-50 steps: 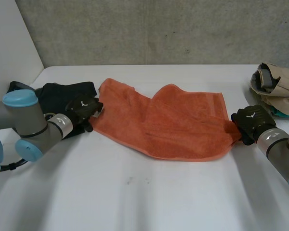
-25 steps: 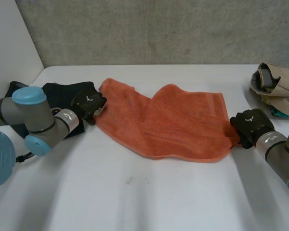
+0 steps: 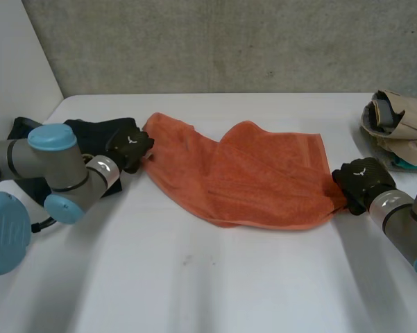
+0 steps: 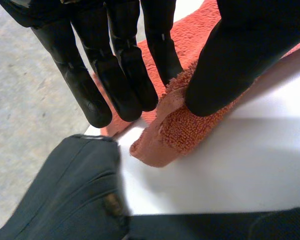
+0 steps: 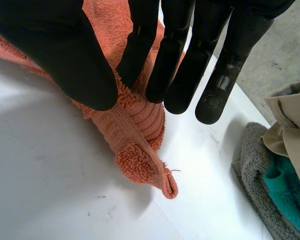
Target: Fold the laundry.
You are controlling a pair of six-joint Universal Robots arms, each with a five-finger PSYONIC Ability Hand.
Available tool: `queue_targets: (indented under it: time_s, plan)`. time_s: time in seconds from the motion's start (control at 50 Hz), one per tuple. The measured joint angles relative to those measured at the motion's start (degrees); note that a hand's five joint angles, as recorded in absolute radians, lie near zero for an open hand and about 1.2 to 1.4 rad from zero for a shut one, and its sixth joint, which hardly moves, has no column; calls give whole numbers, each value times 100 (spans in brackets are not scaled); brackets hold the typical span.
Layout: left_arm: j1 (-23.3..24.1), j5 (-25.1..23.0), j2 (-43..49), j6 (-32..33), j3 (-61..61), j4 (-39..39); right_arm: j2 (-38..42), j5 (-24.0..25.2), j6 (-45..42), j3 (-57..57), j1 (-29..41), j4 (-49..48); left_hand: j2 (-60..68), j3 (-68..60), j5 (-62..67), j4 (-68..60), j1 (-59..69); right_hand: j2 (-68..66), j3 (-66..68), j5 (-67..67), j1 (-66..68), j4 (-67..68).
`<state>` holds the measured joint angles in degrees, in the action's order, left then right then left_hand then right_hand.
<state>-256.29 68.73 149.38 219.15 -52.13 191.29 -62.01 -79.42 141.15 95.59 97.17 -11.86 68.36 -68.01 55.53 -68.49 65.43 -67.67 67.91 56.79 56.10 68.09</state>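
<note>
At the left end of the table (image 3: 194,277) a black garment (image 3: 83,139) is spread, and the left hand (image 3: 130,147) is placed just beside it, at the left end of the orange towel (image 3: 264,177). In the left wrist view that end is seen pinched: a raised ridge of terry is clamped between the thumb (image 4: 239,65) and the nearest of the straight fingers (image 4: 162,55), while the other fingers are held alongside over the towel's edge. The black garment is seen near the fingertips, parted from the towel by a strip of bare table. The orange towel is laid across the middle of the table, creased, with one layer lapped over another near its centre. Its right near corner is taken by the right hand (image 3: 359,179). In the right wrist view the cloth is bunched and gripped between the thumb and the straight fingers, and the very tip of the corner is left lying on the table beyond the fingertips. At the right end of the table a pile of laundry (image 3: 399,128) is heaped, made up of a beige cloth (image 5: 289,130), a grey towel (image 5: 252,165) and a teal piece (image 5: 284,190); it is near the right hand and apart from the orange towel.
</note>
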Motion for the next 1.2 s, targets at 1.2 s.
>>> queue_targets:
  time_s: [1.2]
  plan:
    - [809,2922,-1753,719,-2008,180,473,-944,-2107,-1813,76,1240,1,-1,0,-23,-2,2071,-1950,-1755,-1668,-1971]
